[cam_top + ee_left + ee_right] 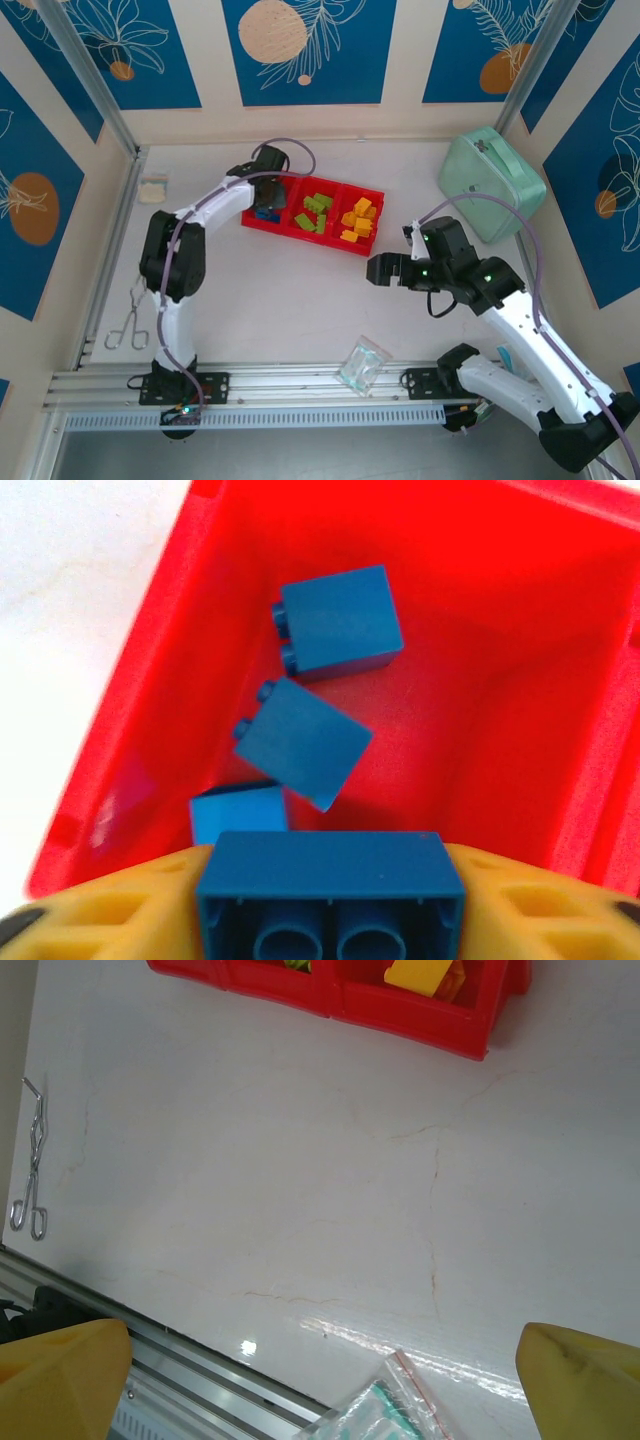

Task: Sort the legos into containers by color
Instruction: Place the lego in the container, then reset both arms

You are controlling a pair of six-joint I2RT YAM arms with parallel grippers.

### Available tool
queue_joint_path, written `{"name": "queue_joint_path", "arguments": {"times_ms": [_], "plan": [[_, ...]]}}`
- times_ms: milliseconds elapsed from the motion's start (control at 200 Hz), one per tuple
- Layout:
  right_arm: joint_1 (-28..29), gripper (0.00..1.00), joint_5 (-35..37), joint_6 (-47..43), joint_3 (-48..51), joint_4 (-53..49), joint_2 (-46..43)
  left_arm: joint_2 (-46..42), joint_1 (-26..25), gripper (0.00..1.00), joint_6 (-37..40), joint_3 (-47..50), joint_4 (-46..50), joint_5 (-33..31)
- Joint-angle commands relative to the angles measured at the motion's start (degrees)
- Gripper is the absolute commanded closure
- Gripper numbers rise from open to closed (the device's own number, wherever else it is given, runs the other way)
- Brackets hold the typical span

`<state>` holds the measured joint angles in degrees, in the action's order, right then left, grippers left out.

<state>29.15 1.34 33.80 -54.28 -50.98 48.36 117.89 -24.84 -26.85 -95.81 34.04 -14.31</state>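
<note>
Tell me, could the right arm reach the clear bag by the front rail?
Probably yes. The bag lies on bare table close to the open right pincer, with nothing standing between them.

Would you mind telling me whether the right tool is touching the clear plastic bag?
Apart. The top view shows the right tool with bare table between it and the clear plastic bag near the front rail.
</note>
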Motion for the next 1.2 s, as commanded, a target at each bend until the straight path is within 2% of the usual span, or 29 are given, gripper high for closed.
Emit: {"name": "queue_joint_path", "arguments": {"times_ms": [0, 140, 270, 365, 440, 530, 610, 690, 770, 835, 890, 975, 1026, 1111, 1196], "plan": [[-0.67, 0.01, 0.47, -1.95, -1.05, -1.66, -0.47, 0.10, 0.59, 0.30, 1.23, -2.98, 2.53, 1.30], [-0.60, 0.01, -0.15, -3.07, -0.56, -1.11, 1.16, -7.26, 0.52, 0.00, 1.18, 2.79, -1.11, -3.68], [-0.76, 0.01, 1.14, -5.12, 0.90, 1.48, 2.63, -20.10, 0.58, 0.00, 4.48, 15.50, -9.51, -6.22], [-0.93, 0.01, 4.69, -6.82, 2.59, 4.91, 2.84, -32.27, 0.54, 0.01, 8.16, 27.50, -17.00, -4.73], [-0.94, 0.01, 8.32, -9.95, 5.49, 9.52, 1.07, -45.75, 0.51, 0.00, 9.91, 39.96, -25.71, -1.99], [-0.58, 0.01, 12.87, -16.84, 12.87, 20.47, -3.10, -62.54, 0.56, 0.01, 10.11, 56.14, -37.41, -0.34], [-0.41, 0.01, 17.14, -24.68, 20.69, 30.60, -6.93, -74.76, 0.53, 0.01, 11.26, 66.47, -41.68, -3.10], [-1.09, 0.01, 21.86, -30.89, 26.73, 38.88, -8.62, -82.53, 0.58, 0.01, 12.98, 71.79, -37.37, -10.76], [-4.10, 0.01, 24.00, -32.31, 31.78, 48.23, -7.62, -87.07, 0.54, 0.01, 16.16, 75.74, -34.95, -15.96], [-7.65, 0.01, 19.78, -32.00, 36.11, 56.82, -5.97, -89.65, 0.58, 0.01, 16.34, 78.55, -34.46, -21.03], [-9.72, 0.01, 19.20, -32.31, 40.11, 67.22, -3.29, -91.60, 0.58, 0.01, 17.00, 81.16, -35.95, -23.88], [-13.77, 0.01, 17.08, -33.75, 44.10, 80.17, 4.02, -93.91, 0.63, 0.01, 20.67, 85.10, -41.95, -24.88], [-15.12, 0.01, 15.70, -35.46, 42.02, 78.84, 7.29, -94.50, 0.75, 0.01, 24.17, 86.84, -45.80, -23.28], [-17.05, 0.01, 13.28, -36.88, 41.01, 83.84, 12.52, -92.51, 1.01, 0.01, 26.87, 89.30, -51.84, -22.89], [-18.65, 0.01, 11.89, -36.78, 40.99, 90.45, 16.77, -86.89, 2.14, 0.01, 28.38, 91.39, -57.89, -22.57]]}}
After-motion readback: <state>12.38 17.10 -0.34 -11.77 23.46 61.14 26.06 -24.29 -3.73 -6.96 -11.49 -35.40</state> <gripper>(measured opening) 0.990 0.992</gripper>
